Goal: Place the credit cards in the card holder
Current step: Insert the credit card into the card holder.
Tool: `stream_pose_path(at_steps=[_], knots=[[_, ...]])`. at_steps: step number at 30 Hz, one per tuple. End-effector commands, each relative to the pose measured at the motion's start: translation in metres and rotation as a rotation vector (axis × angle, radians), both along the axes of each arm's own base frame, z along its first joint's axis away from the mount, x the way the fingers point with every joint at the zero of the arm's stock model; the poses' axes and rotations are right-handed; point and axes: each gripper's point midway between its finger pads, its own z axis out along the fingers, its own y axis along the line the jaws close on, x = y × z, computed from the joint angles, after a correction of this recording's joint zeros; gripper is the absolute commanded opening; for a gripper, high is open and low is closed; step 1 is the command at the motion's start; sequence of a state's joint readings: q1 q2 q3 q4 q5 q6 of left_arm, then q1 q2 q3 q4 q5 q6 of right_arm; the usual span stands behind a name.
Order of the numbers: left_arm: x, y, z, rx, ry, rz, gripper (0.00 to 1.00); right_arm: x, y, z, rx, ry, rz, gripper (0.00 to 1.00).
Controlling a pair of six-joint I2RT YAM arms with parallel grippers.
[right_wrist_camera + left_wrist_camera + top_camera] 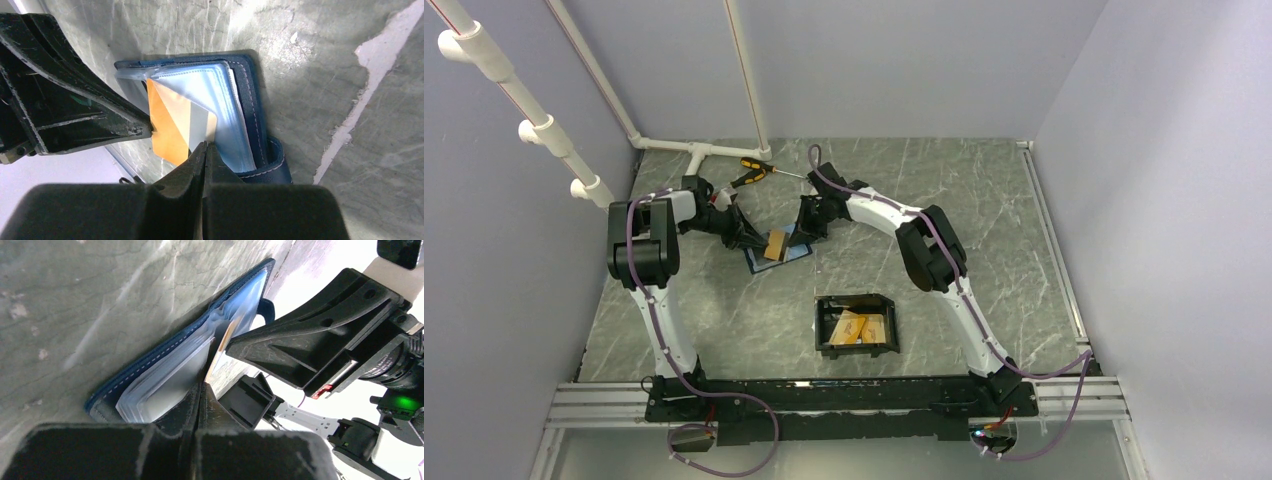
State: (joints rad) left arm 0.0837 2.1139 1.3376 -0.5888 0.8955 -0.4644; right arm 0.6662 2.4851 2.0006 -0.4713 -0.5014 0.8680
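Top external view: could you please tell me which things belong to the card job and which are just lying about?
Job: card holder, credit cards inside it, orange card sticking out of the blue wallet, left gripper and right gripper, both shut at it.
Lying about: screwdriver, white pipes.

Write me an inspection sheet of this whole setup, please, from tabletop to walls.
Surface: grey marbled table, pale scuffs.
Job's things: card holder holds two orange cards; a third orange card sticks out of the blue wallet.
Clutter: screwdriver at the back.
Grippers: left fingers shut on the third orange card's edge; right fingers shut at the same card, grip unclear.
Cables: purple cables run along both arms.
Surroundings: pale walls, white pipes at left.
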Motion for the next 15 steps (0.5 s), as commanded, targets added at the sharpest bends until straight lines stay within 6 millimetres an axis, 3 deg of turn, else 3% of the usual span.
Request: stream_pose_path(at_steps=[1, 8, 15], knots=[[-0.005, -0.017, 0.009, -0.067, -0.058, -0.058, 0.00, -0.009, -0.009, -0.022, -0.075, 0.019, -0.010, 0.00], [-0.004, -0.002, 0.006, 0.082, -0.126, -0.053, 0.00, 0.001, -0.019, -0.022, -0.080, 0.023, -0.043, 0.00], [-0.001, -0.001, 0.010, 0.073, -0.151, -0.029, 0.00, -0.001, -0.030, -0.028, -0.092, 0.060, -0.072, 0.03]])
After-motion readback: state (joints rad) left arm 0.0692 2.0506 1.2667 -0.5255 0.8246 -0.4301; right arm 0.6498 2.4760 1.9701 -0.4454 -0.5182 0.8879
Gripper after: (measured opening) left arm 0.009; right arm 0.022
